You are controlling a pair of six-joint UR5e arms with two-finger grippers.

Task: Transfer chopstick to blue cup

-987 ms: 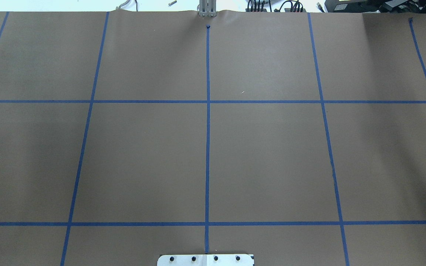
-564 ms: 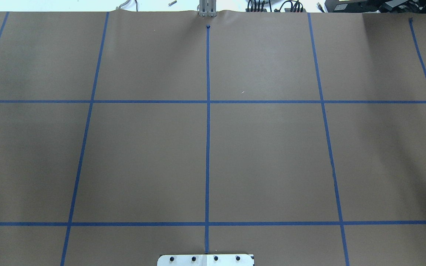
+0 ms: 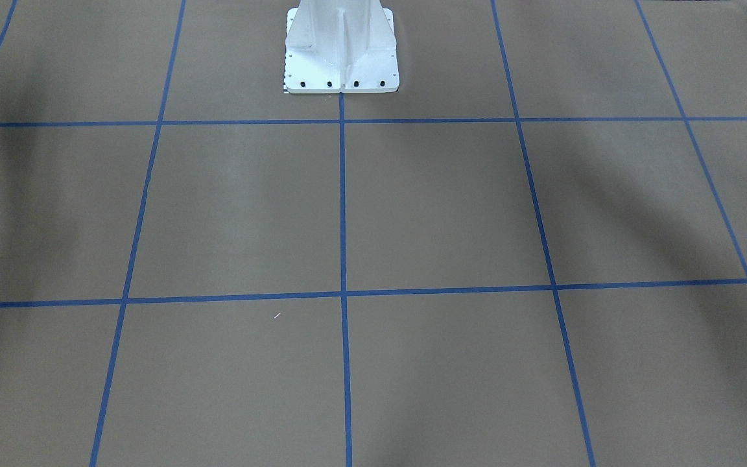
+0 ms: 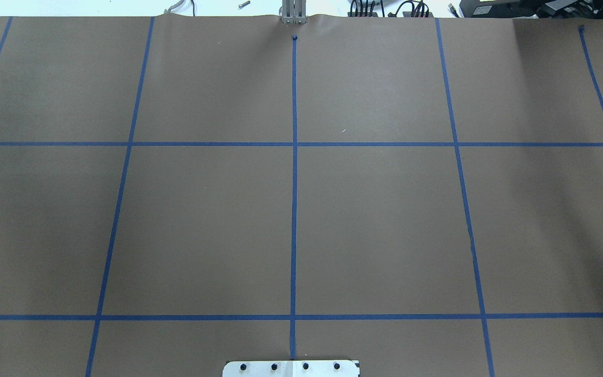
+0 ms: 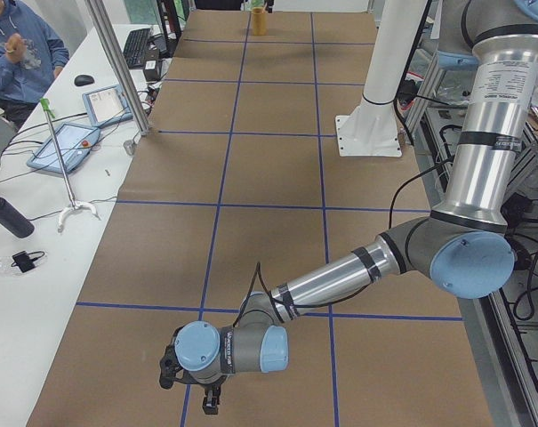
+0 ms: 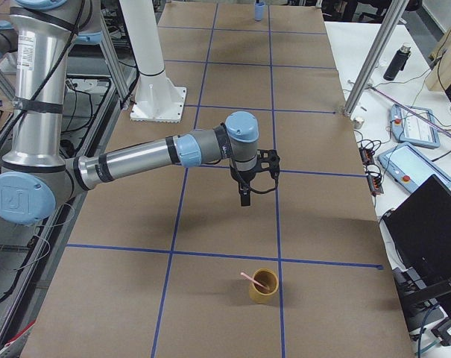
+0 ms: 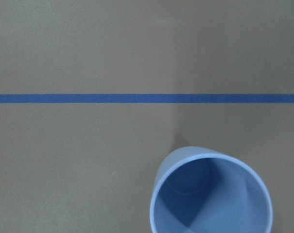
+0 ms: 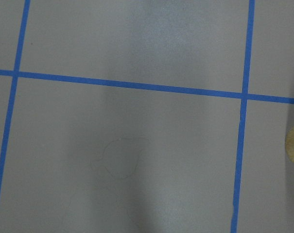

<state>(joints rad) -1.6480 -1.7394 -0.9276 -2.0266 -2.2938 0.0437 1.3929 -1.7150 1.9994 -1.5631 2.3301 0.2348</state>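
Right claw (image 6: 244,198), clenched or released I cannot tell, hangs near the yellow cup (image 6: 262,295) holding the chopstick (image 6: 249,278); pickup seems not yet begun, so next it must lower onto that stick, the blue cup (image 7: 224,204) far off.

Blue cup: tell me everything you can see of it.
The blue cup is plain light blue, plastic-looking, round-rimmed and slightly tapered. It stands upright on the brown paper, near a blue tape line. The left wrist view sees it from above, and that view's lower edge cuts it off. Its inside looks empty. Nothing else touches it.
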